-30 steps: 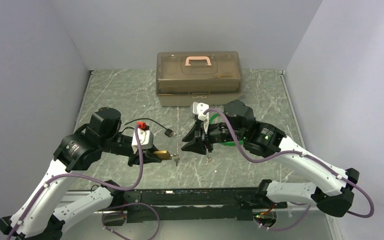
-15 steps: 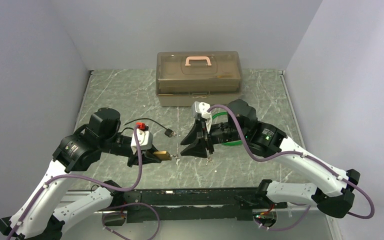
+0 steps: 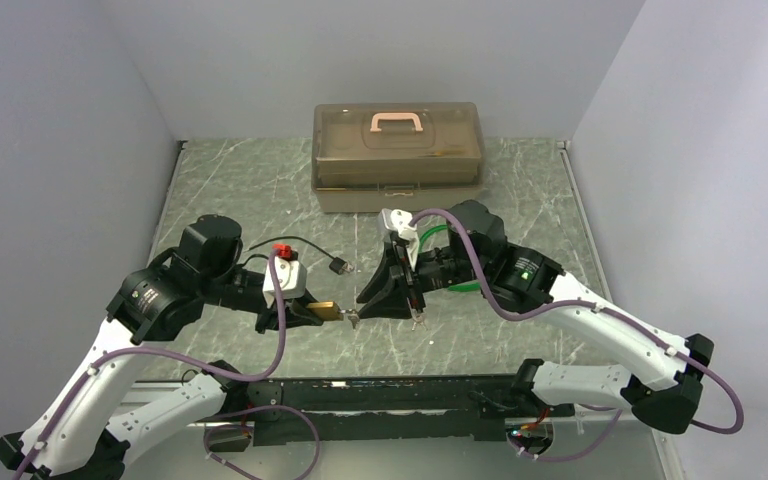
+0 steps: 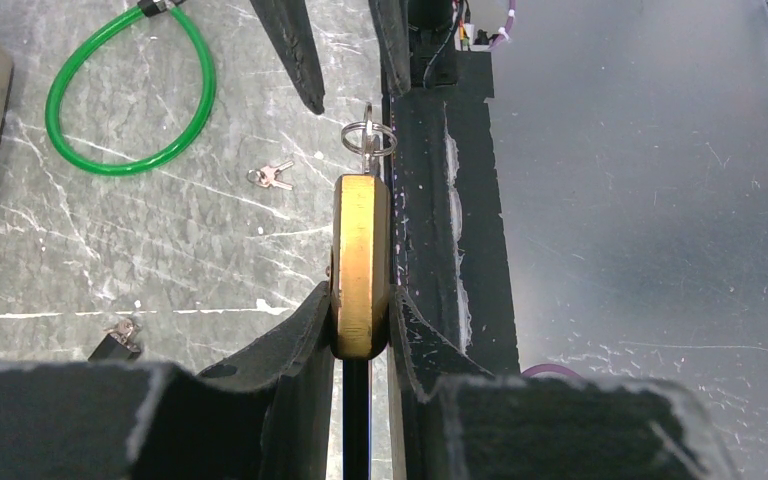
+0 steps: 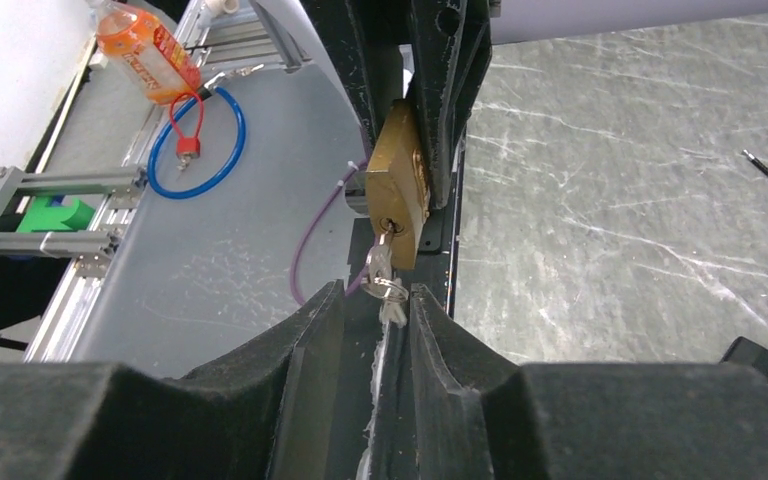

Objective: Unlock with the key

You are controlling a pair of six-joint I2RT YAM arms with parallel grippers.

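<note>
- Table (image 3: 250, 190): marbled grey-green top. Only the overhead view takes it in whole.
- Toolbox (image 3: 397, 155): translucent brown with a pink handle and the lid down. It stands at the far edge, well apart from both arms. Neither wrist camera shows it clearly.
- Left gripper (image 4: 360, 305): I read it as clamped, with its fingers pressed on the two broad faces of the brass padlock (image 4: 360, 250). It holds the padlock over the table's near edge, between the two arms.
- Right gripper (image 5: 378, 298): it faces the left one with its fingers partly spread. Its own camera puts the key's ring between the tips. I cannot confirm contact on either side. The left wrist view shows the same tips just short of the ring.
- Green cable loop (image 4: 130, 95): it lies flat on the table. The left wrist view shows it whole. Overhead, the right arm covers most of it.
- Padlock, by view: the left wrist camera gives only its narrow edge, and the right wrist camera gives the keyway end. The shackle is hidden in all but the left wrist view.
- Key (image 5: 381, 262): it is seated in the keyway with its ring hanging free.
- Spare keys (image 4: 273, 177): a pair lies on the table between the loop and the padlock.
</note>
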